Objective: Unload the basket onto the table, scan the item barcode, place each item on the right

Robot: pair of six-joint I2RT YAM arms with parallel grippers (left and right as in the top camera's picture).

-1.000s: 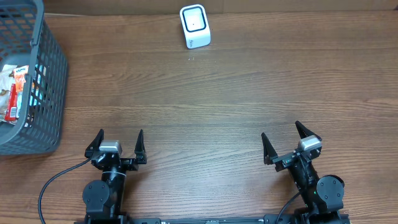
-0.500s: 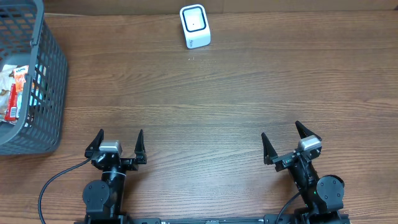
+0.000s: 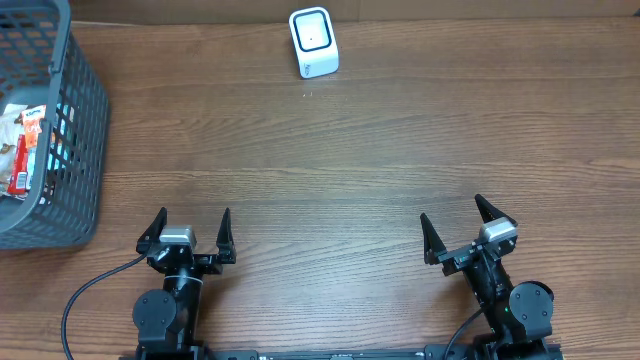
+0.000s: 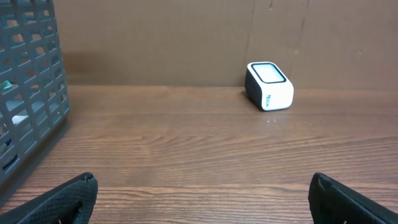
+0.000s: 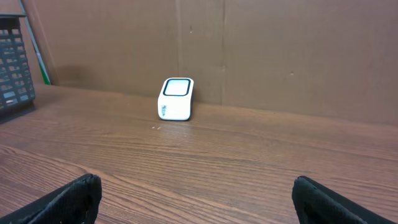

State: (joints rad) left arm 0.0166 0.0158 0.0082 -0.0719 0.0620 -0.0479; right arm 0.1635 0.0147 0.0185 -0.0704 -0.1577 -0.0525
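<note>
The left tool (image 3: 194, 211) is seen with its fingers spread wide, and nothing is held between them. The right tool (image 3: 450, 207) is likewise spread wide and empty. Both are held well up over the near edge of the wooden bench (image 3: 330, 160), well apart from each other, neither touching anything.

The white scanner (image 3: 313, 43) is found far ahead of both tools, near the back edge of the bench: ahead and to the right of the left tool, ahead and to the left of the right tool. Its dark-framed window is turned upward.

A grey mesh basket (image 3: 88, 120) is placed ahead and to the left of the left tool, at the bench's left edge, well apart from the scanner. Snack packets (image 3: 24, 140) in red, orange and white are seen lying inside it; no barcode can be made out on them. In the left wrist view only the basket's grid wall is shown. A black cable (image 3: 85, 295) is trailed behind the left tool.
</note>
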